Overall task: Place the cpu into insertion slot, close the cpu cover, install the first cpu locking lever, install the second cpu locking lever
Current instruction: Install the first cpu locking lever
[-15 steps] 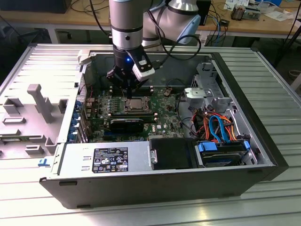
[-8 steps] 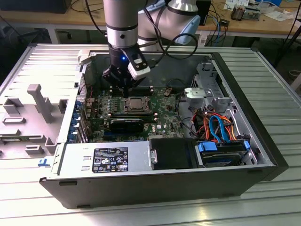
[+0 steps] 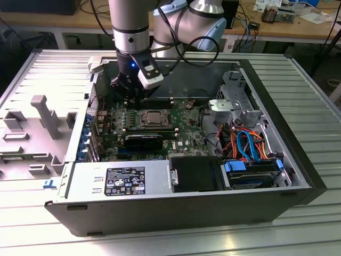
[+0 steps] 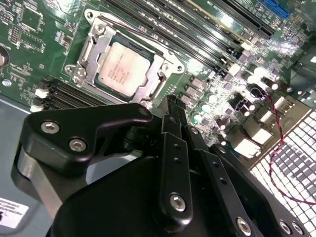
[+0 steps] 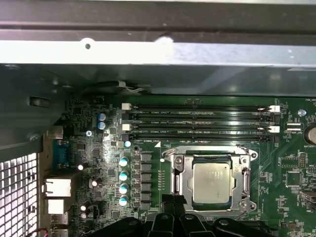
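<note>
The lower edge of the silver metal frame plate with a square window, the cpu cover [image 5: 211,181], is cut off by the black gripper [image 5: 173,205] in the first wrist view. The thin wire locking levers are hard to make out there; in the second wrist view one thin lever [image 4: 129,28] runs along the socket edge. The square insertion slot [image 4: 121,69] itself is hidden beneath the chip and cover.

In the exterior view the grey arm descends from above into the open black computer case [image 3: 298,160], with the gripper [image 3: 129,98] hanging just above the green circuit board [image 3: 184,136], beside the socket and offset from it toward the exterior view's left. In the second wrist view the black fingers [image 4: 174,118] lie pressed together with no gap, holding nothing.

One small flat square cpu [image 5: 211,182] with a dull silvery top sits in the socket, framed by the cover lying flat over it. Four long narrow black memory slots [image 5: 197,123] lie parallel near the socket. Five small teal-topped capacitors [image 5: 123,175] stand in a column beside it.
</note>
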Robot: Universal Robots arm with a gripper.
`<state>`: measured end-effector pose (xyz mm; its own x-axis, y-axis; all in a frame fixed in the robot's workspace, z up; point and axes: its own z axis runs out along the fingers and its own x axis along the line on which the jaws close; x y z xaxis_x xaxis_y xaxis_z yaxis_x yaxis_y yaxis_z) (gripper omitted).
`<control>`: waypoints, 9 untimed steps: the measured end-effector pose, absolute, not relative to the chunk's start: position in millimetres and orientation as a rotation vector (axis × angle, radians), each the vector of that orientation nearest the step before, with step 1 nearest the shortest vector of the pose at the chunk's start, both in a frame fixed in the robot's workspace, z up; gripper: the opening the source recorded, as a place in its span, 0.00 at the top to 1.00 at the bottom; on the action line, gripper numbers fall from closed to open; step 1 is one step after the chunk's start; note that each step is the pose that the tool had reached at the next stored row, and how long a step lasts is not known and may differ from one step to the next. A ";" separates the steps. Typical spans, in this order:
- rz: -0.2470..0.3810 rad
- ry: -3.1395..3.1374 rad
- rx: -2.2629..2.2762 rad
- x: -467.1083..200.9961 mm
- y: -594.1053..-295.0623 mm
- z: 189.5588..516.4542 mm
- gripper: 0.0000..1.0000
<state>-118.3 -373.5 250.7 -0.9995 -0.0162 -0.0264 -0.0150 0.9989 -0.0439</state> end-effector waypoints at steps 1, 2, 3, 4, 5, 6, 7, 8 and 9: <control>-0.068 3.113 -0.024 -119.8 -373.1 250.8 0.89; -0.068 3.113 -0.024 -120.8 -372.8 250.8 0.89; -0.068 3.112 -0.024 -122.4 -372.5 251.1 0.89; -0.068 3.111 -0.024 -123.8 -372.2 251.3 0.89; -0.068 3.110 -0.024 -125.0 -371.9 251.4 0.89; -0.068 3.110 -0.024 -126.3 -371.5 251.6 0.89; -0.068 3.108 -0.024 -127.6 -371.0 252.5 0.89; -0.068 3.108 -0.024 -128.1 -370.7 253.4 0.89; -0.068 3.108 -0.024 -128.4 -370.5 254.3 0.89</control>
